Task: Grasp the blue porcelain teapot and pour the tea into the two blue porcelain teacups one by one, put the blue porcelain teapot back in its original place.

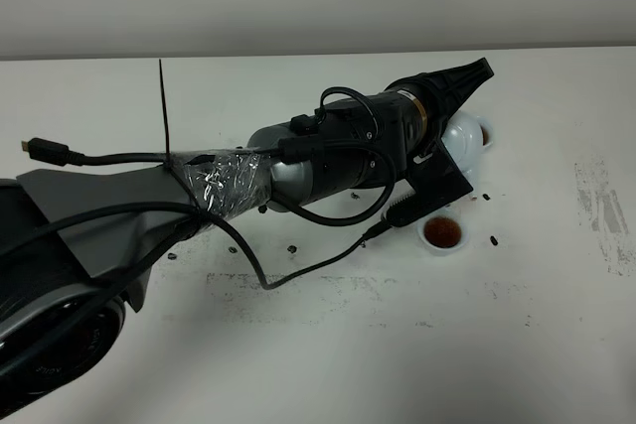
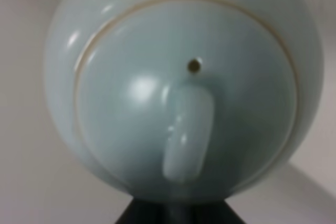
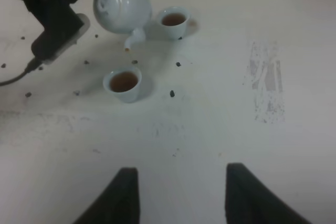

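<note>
The blue porcelain teapot (image 2: 184,93) fills the left wrist view, lid and knob facing the camera. My left gripper (image 2: 178,214) is shut on it at its handle side. From above, the left arm reaches across the table and hides most of the teapot (image 1: 467,136). In the right wrist view the teapot (image 3: 122,6) leans with its spout low, between the two blue porcelain teacups. One teacup (image 3: 124,84) stands nearer, the other (image 3: 174,21) beside the pot; both hold brown tea. My right gripper (image 3: 181,192) is open, well short of the cups.
The white table (image 1: 328,345) carries small dark specks around the cups (image 1: 442,233). A grey scuffed patch (image 1: 601,211) marks its right side. Cables (image 1: 298,275) hang off the left arm over the middle of the table.
</note>
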`<state>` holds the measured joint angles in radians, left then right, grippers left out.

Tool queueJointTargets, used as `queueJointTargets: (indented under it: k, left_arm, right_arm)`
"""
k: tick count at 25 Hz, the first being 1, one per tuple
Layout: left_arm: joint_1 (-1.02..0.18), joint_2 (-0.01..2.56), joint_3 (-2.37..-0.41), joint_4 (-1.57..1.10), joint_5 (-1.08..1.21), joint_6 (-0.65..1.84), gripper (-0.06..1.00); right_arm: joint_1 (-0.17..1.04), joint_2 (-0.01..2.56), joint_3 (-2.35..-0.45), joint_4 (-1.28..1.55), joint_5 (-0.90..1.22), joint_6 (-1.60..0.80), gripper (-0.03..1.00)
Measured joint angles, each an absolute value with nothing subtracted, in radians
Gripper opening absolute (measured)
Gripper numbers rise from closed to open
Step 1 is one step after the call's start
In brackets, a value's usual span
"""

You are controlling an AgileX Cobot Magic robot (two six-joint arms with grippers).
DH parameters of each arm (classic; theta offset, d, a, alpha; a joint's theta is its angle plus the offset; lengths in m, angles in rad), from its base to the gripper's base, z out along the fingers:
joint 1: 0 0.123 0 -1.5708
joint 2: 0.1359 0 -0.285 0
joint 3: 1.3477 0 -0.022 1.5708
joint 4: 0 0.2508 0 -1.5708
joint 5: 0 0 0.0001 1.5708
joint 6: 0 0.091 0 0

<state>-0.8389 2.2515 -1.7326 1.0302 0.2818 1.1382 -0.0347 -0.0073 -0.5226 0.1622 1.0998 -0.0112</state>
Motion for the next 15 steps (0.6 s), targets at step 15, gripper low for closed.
queueJointTargets:
  k: [15]
  left_arm:
    - [-0.823,2.011,-1.732,0.639,0.732,-0.069,0.09]
  right_arm:
    - [-0.035,-0.007,-0.523,0.162,1.1,-0.011,0.41]
